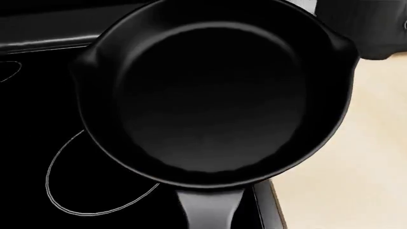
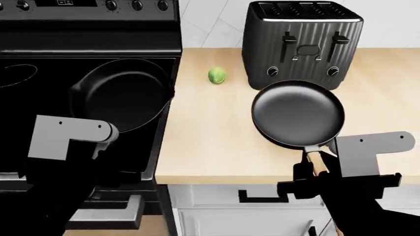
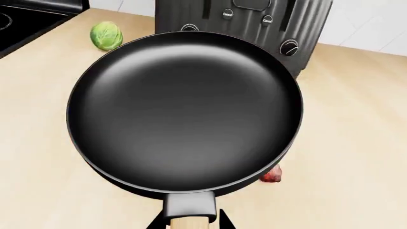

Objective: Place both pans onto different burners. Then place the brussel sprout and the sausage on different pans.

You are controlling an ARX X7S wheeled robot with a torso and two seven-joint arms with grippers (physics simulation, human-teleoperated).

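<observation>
Your left hand point(image 2: 98, 147) holds the deep, all-black iron pan point(image 2: 121, 93) by its black handle; the wrist picture shows the handle running back to the hand, but I cannot see the fingers. The pan is over the black glass stove point(image 2: 39, 98), just ahead of the hand. It looks off to one side of the thin white burner ring point(image 1: 64, 191), and its edge reaches toward the light wood counter point(image 2: 210, 142). Slide it toward the ring until the ring is hidden all the way round, then set it down flat.

Your right hand point(image 2: 315, 172) grips the light wooden handle of the shallow, smooth black pan point(image 2: 298, 114), which sits out in front of it above the counter. I think it is lifted a little. Keep it level and carry it across to a different ring. The dark ribbed toaster point(image 2: 302, 44) stands just past the pan's far edge, so pull back a bit first.

The small light-green brussel sprout point(image 2: 217, 75) lies on the counter well ahead, beside the toaster. A bit of the reddish-brown sausage point(image 3: 272, 174) peeks out under the shallow pan
</observation>
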